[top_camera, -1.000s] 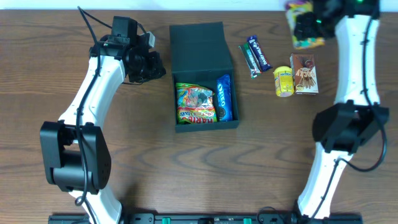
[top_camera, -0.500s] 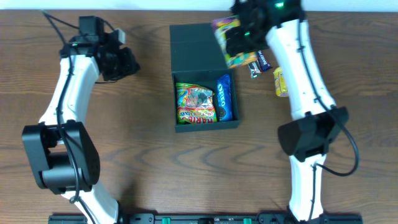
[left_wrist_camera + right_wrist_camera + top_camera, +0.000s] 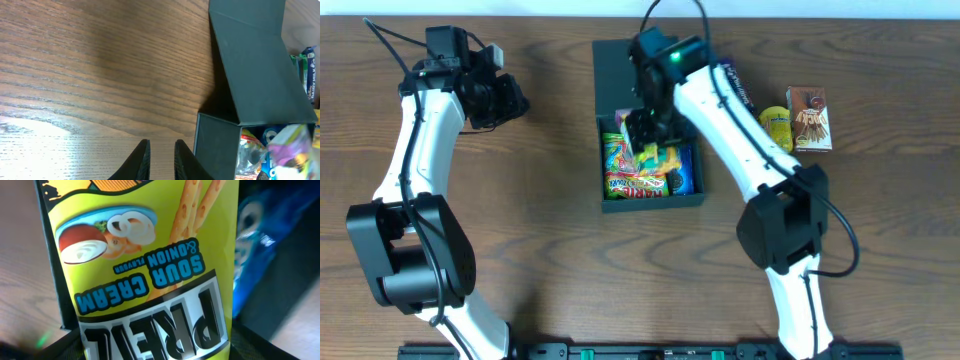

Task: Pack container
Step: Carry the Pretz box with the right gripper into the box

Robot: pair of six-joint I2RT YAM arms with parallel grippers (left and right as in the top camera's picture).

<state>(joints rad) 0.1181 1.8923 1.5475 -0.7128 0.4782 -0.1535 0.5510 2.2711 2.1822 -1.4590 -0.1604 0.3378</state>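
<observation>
Right claw (image 3: 645, 128) gripping yellow pretzel bag (image 3: 150, 280) directly above open container (image 3: 615, 80), left claw (image 3: 161, 155) nearly closed, empty, well left of it

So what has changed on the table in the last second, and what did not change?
The right pincer, shut on the pretzel bag, carried it from the far right corner leftward to over the box. The left pincer drew away leftward, empty. The box, the Haribo bag in it, the yellow can and the brown carton stayed put.
</observation>
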